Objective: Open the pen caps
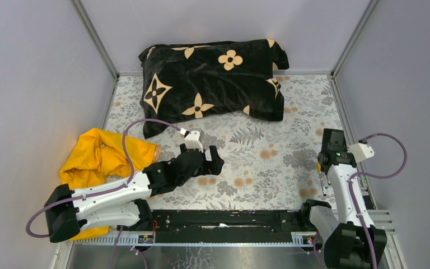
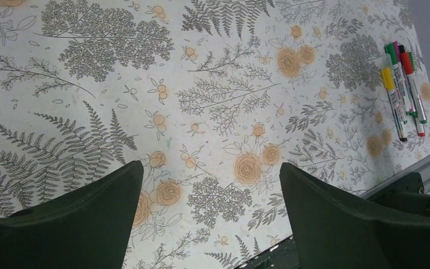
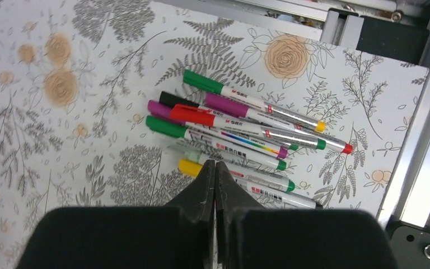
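The small, hard plastic pen caps (image 3: 194, 115), red, green, yellow and purple-pink, sit on thin whitish pens (image 3: 257, 120) heaped at the flowery table (image 3: 45, 140)'s right edge, probably light and slippery, best pinched mid-cap; the right gripper (image 3: 214, 168) is squeezed closed on nothing, and the left gripper (image 2: 210, 168) is spread wide and empty.
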Robot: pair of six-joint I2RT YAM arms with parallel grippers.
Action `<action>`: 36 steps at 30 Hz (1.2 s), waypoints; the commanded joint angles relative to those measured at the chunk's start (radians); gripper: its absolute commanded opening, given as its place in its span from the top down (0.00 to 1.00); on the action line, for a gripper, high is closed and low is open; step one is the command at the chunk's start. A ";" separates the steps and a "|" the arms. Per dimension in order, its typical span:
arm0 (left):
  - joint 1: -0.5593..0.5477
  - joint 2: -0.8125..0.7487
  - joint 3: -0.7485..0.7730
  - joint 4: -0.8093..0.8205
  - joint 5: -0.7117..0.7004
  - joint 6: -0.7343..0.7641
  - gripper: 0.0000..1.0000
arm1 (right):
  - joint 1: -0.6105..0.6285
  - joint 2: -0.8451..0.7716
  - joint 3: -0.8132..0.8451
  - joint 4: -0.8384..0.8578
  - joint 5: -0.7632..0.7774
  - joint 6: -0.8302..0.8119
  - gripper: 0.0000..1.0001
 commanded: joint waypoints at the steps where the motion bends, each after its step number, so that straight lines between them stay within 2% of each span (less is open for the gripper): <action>1: -0.011 0.010 0.048 0.056 0.005 0.031 0.01 | -0.137 0.029 -0.021 0.137 -0.091 0.000 1.00; 7: -0.012 0.047 0.078 0.048 0.004 0.050 0.01 | -0.327 0.079 -0.066 0.259 -0.218 -0.053 1.00; 12: -0.012 0.065 0.092 0.047 0.006 0.058 0.01 | -0.404 0.126 -0.067 0.290 -0.275 -0.032 1.00; 27: -0.012 0.054 0.101 0.036 0.007 0.067 0.01 | -0.518 0.231 -0.087 0.315 -0.282 -0.038 1.00; 36: -0.012 0.040 0.088 0.043 0.005 0.064 0.01 | -0.541 0.301 -0.093 0.322 -0.285 -0.042 1.00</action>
